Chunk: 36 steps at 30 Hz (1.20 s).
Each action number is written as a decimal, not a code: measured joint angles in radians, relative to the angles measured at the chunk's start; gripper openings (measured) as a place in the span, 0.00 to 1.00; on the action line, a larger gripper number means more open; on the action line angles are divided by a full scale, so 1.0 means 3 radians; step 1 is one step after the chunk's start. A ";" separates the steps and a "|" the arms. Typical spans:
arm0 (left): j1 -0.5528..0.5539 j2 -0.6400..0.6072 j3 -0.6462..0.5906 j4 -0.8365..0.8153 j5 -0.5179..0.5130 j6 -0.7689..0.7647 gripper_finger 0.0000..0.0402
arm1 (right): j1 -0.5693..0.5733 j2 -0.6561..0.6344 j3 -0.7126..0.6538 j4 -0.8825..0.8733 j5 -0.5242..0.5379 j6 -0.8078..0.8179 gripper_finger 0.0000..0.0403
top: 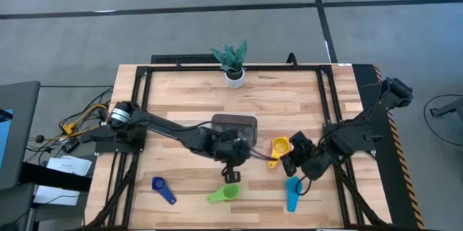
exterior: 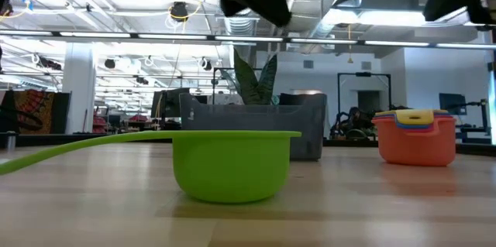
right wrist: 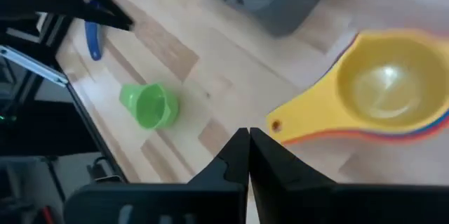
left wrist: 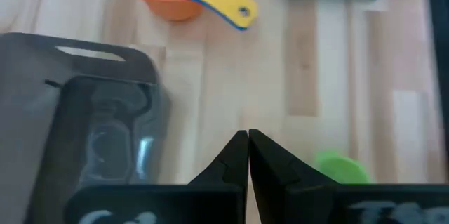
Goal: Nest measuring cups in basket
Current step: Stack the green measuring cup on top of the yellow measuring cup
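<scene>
A: Surface [top: 181,93] first, as the largest item. We note the cups lie scattered over its near half, none inside the basket [top: 235,124], which sits mid-surface with nothing visible in it.

B: Agreed. Our main worry is the stacked cups [top: 280,146], yellow on top with orange and red below, just right of the basket. If the stack is lifted by its handles only, we judge the lower cups could slip loose.

A: Next risk down: the green cup [top: 228,192], at the near edge in front of the left gripper. It is light plastic, so a descent off centre could send it skidding or tip it over.

B: The light blue cup [top: 292,191] lies near the right arm, the dark blue cup [top: 163,189] well apart at near left. We think that one makes a long reach.

A: Now the left gripper [top: 231,175]. In its wrist view we see fingertips [left wrist: 240,147] pressed together, holding nothing, poised over bare wood between basket and green cup.

B: Right gripper [top: 291,164]: tips meet or nearly so in its wrist view, nothing pinched. It hangs well above the table, clear of the stack's handle [right wrist: 295,120].
</scene>
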 joint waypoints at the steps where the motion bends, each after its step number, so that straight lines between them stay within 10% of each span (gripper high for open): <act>1: -0.0046 -0.0040 -0.0055 0.0022 -0.0010 -0.0030 0.00 | 0.0036 0.0070 0.0000 0.0039 0.0000 0.0108 0.09; 21: -0.0421 -0.0063 -0.1084 0.1119 0.0126 -0.0505 0.24 | 0.0292 0.1196 0.0935 0.0200 0.0373 0.0603 0.07; 36: -0.0357 0.0103 -0.1273 0.1441 0.0273 0.0215 0.26 | 0.0290 0.1228 0.1146 -0.0129 0.0403 0.0615 0.06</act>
